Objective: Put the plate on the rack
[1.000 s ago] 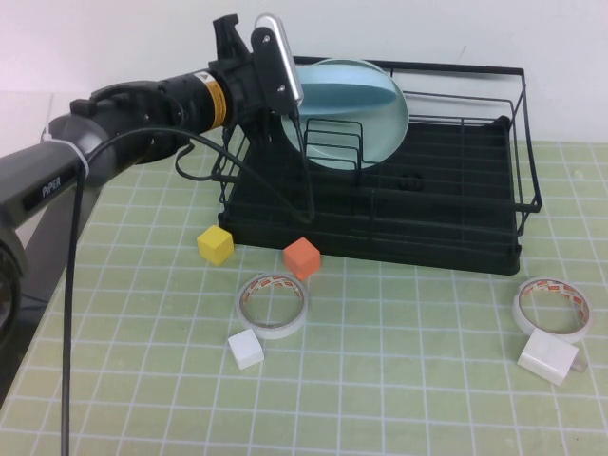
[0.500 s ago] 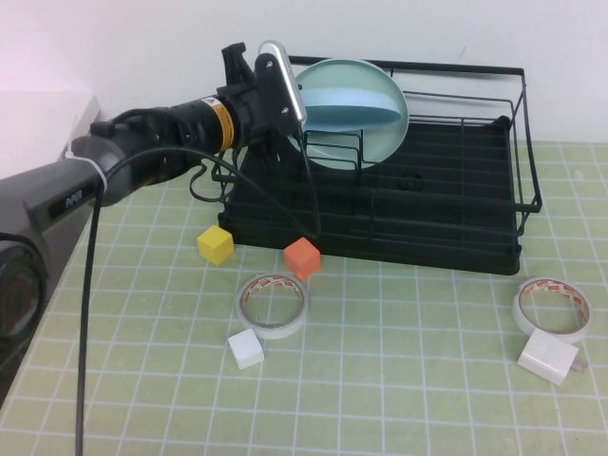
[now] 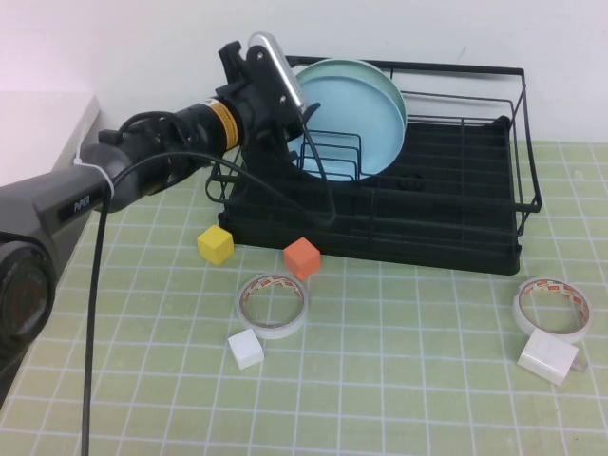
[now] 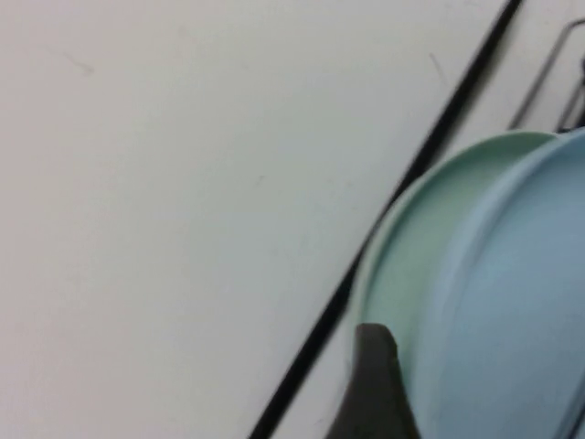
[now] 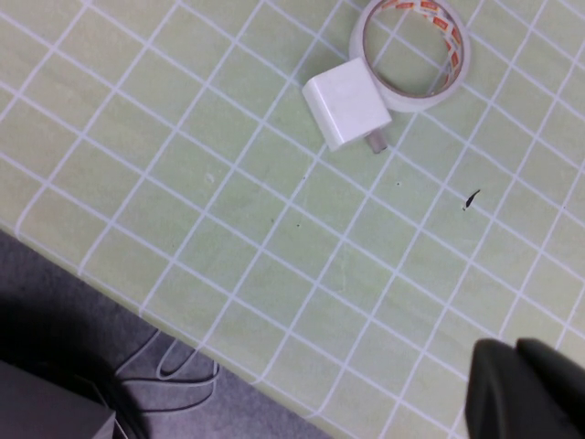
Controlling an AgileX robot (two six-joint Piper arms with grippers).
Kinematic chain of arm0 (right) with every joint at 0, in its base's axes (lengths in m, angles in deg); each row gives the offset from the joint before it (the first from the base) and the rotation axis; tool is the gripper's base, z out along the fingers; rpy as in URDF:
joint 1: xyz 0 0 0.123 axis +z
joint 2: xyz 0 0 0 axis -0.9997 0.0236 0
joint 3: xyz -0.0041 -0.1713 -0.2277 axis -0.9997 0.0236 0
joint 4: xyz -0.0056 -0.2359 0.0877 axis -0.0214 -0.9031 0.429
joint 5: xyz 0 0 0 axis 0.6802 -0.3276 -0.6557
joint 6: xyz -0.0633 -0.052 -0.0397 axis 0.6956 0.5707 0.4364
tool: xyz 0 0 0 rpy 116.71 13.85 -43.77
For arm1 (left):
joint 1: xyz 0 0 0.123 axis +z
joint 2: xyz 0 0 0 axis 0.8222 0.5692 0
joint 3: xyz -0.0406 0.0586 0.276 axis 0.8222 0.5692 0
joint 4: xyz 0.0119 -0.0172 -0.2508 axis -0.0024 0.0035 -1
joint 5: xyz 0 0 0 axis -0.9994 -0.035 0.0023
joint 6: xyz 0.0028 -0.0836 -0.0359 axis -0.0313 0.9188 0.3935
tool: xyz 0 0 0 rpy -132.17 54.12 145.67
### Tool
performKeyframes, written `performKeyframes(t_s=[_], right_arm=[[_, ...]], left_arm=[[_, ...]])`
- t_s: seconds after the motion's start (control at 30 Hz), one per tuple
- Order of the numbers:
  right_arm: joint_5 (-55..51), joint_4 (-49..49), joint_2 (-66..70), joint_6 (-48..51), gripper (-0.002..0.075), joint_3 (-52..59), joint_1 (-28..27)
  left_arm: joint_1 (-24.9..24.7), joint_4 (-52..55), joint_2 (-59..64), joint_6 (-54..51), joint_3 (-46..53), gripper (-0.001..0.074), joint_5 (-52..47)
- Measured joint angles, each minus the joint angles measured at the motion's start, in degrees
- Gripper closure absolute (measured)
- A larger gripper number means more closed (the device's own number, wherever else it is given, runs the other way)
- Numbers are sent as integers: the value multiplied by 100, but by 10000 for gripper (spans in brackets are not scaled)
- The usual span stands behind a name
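Left hand (image 3: 285, 81), at the end of the left arm reaching in from the robot's left, sits at the rack's back-left corner, level with the upper left edge of the plate (image 3: 356, 119); whether its fingers are apart, together or clamped on the plate's rim cannot be told, since the wrist camera housing covers them in the high view and the left wrist view shows only one dark fingertip (image 4: 375, 384) against the plate. The plate, light sky-blue, stands on edge among the divider loops at the left end of the rack (image 3: 518, 142), leaning back, its face turned toward the front and its width running along the rack's long side; it lies just to the right of the left hand. A pale mint-green plate (image 4: 402, 247) stands directly behind it. By judgement, the plate is already seated, and the next move turns on clearing the hand leftward and upward, away from the rim. Right hand (image 5: 526, 389) is parked well apart, over the surface (image 3: 418, 380) near a tape roll (image 5: 411, 37) and a white charger (image 5: 347, 102); its fingers appear together.
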Motion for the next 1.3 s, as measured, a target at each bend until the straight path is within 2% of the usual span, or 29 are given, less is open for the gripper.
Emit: performKeyframes(t_s=[0.1, 0.2, 0.27, 0.4, 0.5, 0.73, 0.87, 0.93, 1.1, 1.3], right_arm=[[0, 0, 0, -2, 727, 0, 0], [0, -42, 0, -2, 727, 0, 0], [0, -188, 0, -79, 727, 0, 0], [0, -895, 0, -478, 727, 0, 0], [0, -1485, -23, -840, 727, 7, 0], [627, -1962, -196, -1043, 727, 113, 0], [1531, -2119, -334, -1235, 727, 531, 0], [1919, -2204, -431, -1358, 728, 833, 0], [2646, -2283, -672, -1489, 728, 1619, 0], [2981, -2316, -1002, -1510, 728, 2380, 0]], left_arm=[[0, -560, 4, -388, 0, 276, 44], [0, -1058, -34, -557, 0, 334, 44], [0, -1323, -119, -656, 0, 419, -18], [0, -1757, -482, -656, 0, 638, -507], [0, -2075, -928, -564, 0, 706, -1269], [115, -2436, -2162, 666, 0, 734, -4192], [318, -2623, -2746, 893, 0, 735, -5658], [469, -2895, -3144, 945, 69, 735, -6079], [744, -3478, -4302, 928, 963, 736, -6025], [788, -3581, -6033, 888, 2682, 736, -4875]])
